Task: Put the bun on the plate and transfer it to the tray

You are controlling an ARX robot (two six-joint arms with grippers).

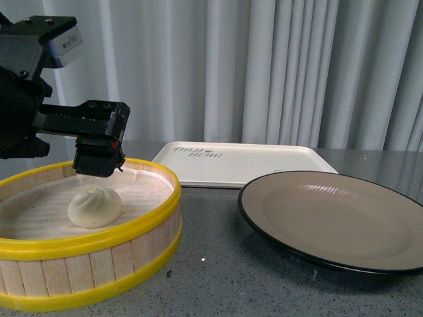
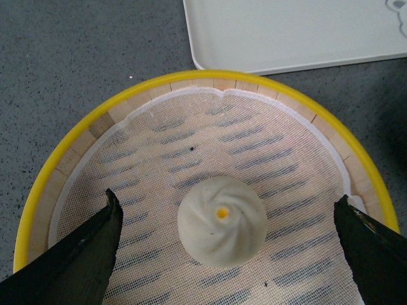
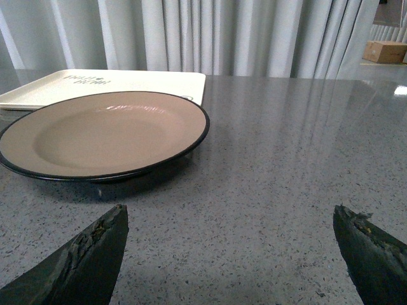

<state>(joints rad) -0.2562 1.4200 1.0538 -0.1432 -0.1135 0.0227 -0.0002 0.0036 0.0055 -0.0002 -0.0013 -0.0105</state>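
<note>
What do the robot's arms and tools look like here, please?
The left arm is black and boxy, with screw holes and a pale grey block carrying a small printed label. The left tool has two rough black wedge-shaped fingers. The right tool has similar dark fingers, scuffed along their edges.
</note>
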